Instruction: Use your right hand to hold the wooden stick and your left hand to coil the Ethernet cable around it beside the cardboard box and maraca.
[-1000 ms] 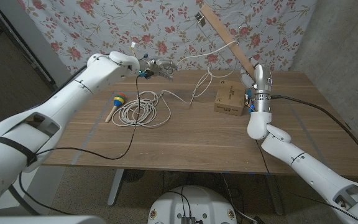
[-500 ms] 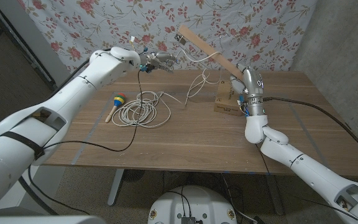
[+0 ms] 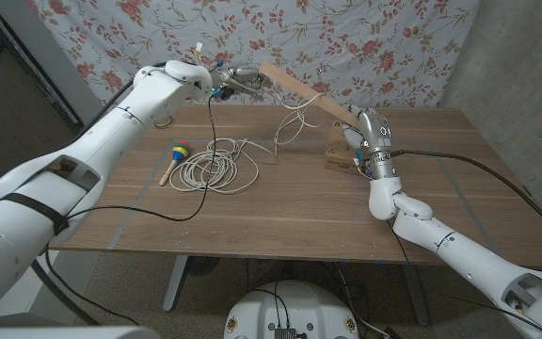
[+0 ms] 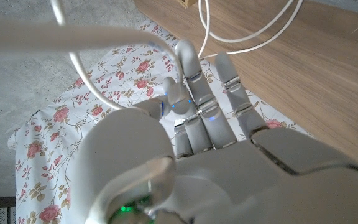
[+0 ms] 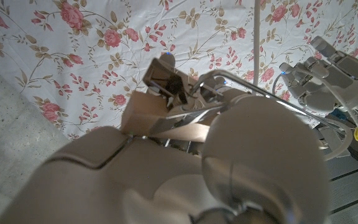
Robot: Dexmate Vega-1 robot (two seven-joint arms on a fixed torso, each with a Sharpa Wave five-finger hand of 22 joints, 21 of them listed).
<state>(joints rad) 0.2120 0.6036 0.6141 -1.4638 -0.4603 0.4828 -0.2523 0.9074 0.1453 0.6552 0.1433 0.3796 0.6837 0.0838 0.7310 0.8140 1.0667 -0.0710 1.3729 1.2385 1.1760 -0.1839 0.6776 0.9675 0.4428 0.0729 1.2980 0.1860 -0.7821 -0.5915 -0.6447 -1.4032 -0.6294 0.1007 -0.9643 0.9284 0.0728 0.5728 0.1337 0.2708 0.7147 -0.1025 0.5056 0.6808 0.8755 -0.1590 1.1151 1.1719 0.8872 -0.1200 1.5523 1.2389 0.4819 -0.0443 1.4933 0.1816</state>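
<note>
Altogether one wooden stick [image 3: 301, 92], one Ethernet cable [image 3: 216, 166] — one maraca [image 3: 174, 157], one cardboard box [image 3: 338, 153].

Floral backdrop [image 3: 158, 24], wooden table [image 3: 280, 212]

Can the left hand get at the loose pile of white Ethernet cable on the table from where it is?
Probably yes. The left hand is raised near the tip of the wooden stick, and the coiled pile of white Ethernet cable lies on the wooden table below it, with only a hanging strand between.

White Ethernet cable [image 3: 216, 169]; rose-patterned backdrop [image 3: 393, 38]; multicoloured maraca [image 3: 178, 153].
</note>
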